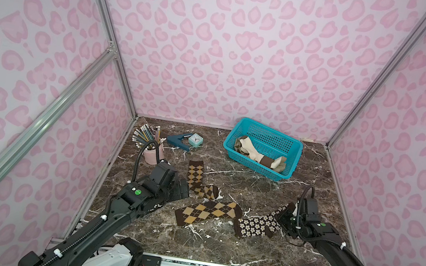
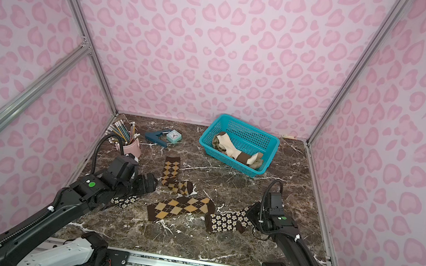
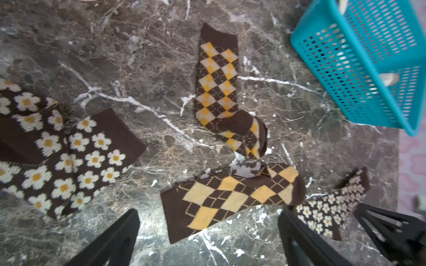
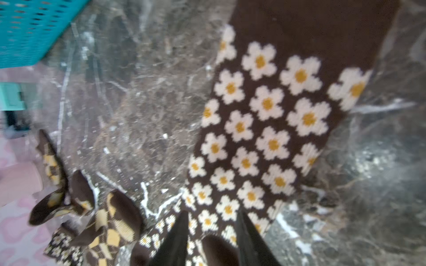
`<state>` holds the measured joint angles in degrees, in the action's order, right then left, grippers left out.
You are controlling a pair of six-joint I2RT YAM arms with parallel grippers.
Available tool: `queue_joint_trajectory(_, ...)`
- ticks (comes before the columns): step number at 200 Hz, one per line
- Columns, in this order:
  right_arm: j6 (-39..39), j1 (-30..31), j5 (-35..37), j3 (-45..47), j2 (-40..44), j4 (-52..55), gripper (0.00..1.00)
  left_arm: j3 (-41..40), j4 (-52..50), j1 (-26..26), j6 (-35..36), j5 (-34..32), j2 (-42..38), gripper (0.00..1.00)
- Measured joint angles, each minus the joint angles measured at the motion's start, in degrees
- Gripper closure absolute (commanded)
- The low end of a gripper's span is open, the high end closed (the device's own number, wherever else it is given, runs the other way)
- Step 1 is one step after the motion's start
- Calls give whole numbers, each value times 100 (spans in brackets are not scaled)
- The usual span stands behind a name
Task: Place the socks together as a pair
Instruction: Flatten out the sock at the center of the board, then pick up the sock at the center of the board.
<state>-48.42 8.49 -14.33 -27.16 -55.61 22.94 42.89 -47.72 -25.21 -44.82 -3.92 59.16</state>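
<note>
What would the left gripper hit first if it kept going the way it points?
Likely the big-diamond argyle sock, lying straight ahead of the left gripper; depth is unclear.

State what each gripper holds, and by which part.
Nothing, it seems. The left gripper is open and empty; the right gripper's jaws stand apart astride the foot end of a flowered sock lying on the table.

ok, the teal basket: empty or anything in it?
Not empty: the basket holds bunched cream-and-brown socks, lying along its near wall in both top views.
</note>
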Motion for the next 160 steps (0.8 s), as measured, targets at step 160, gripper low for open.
queue_joint_trajectory(160,931,505,-1753,-688,761,487,17,295,573,1193,1163,-319,2887,33)
